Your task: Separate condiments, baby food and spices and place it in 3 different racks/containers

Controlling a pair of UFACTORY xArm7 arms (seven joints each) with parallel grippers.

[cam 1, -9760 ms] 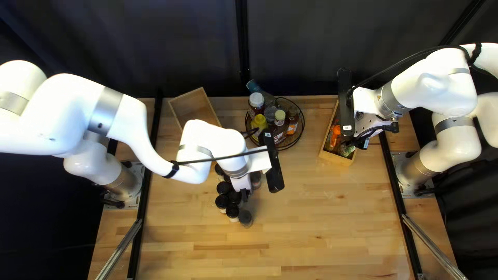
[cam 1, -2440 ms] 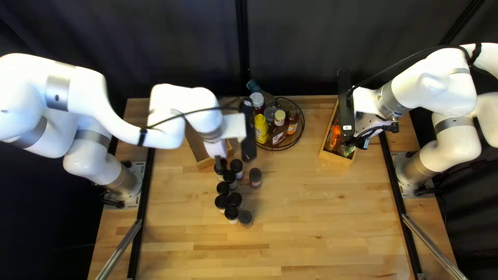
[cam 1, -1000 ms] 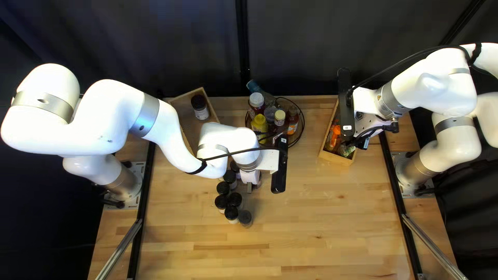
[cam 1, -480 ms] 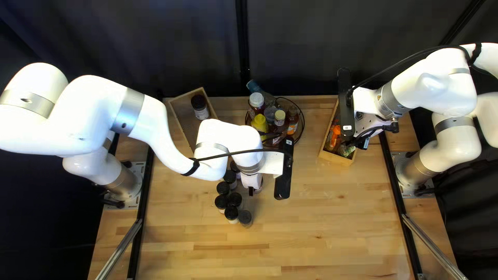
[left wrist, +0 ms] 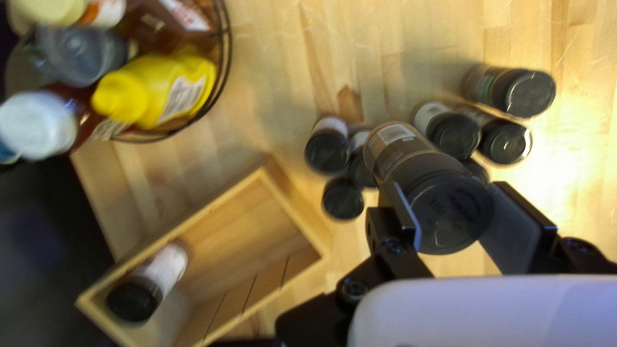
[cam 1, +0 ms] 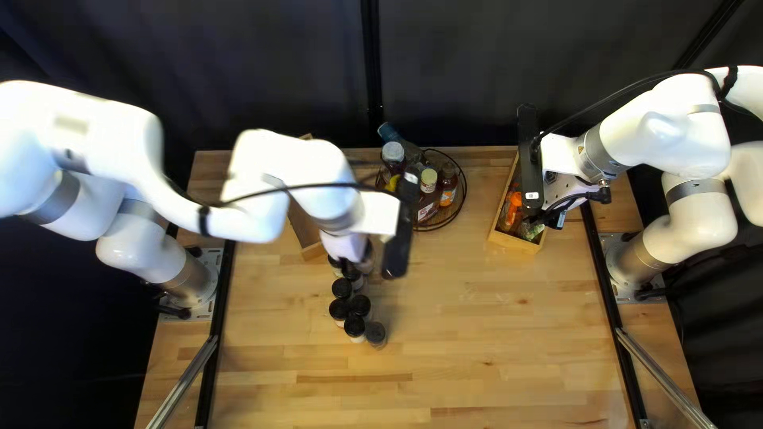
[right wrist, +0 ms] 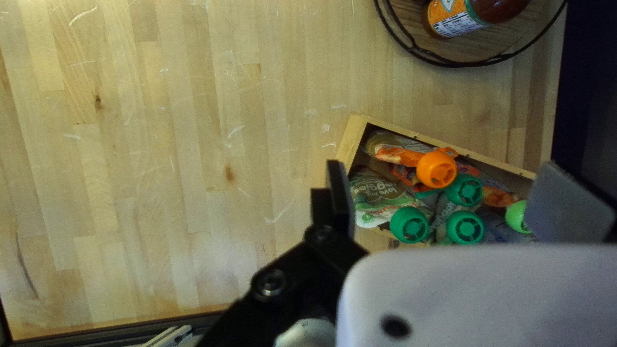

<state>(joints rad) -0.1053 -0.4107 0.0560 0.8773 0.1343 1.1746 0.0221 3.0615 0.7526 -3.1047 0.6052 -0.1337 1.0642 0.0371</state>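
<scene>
Wooden box at left: This box (left wrist: 297,209) is holding one black-lidded jar (left wrist: 154,283) near one end.
Loose spice jars: Black-lidded jars (cam 1: 355,326) are standing in a close cluster on the tabletop, between the box and the table's near edge.
Left gripper: I am holding my left gripper (cam 1: 347,266) above the far end of that cluster, its fingers closing on a larger dark-lidded jar (left wrist: 411,154) from two sides, at the lid.
Wire basket: Right of the wooden box, the basket (right wrist: 459,65) is carrying condiments, among them a yellow squeeze bottle (left wrist: 154,90), a white-capped bottle (left wrist: 38,122) and an orange-labelled bottle (right wrist: 457,16).
Pouch crate: At the right of the top left view, the crate (cam 1: 513,242) is containing baby-food pouches (right wrist: 379,193) with orange and green caps.
Right gripper: I am keeping my right gripper (cam 1: 554,216) over that crate, its fingers standing wide apart, with pouches showing between them.
</scene>
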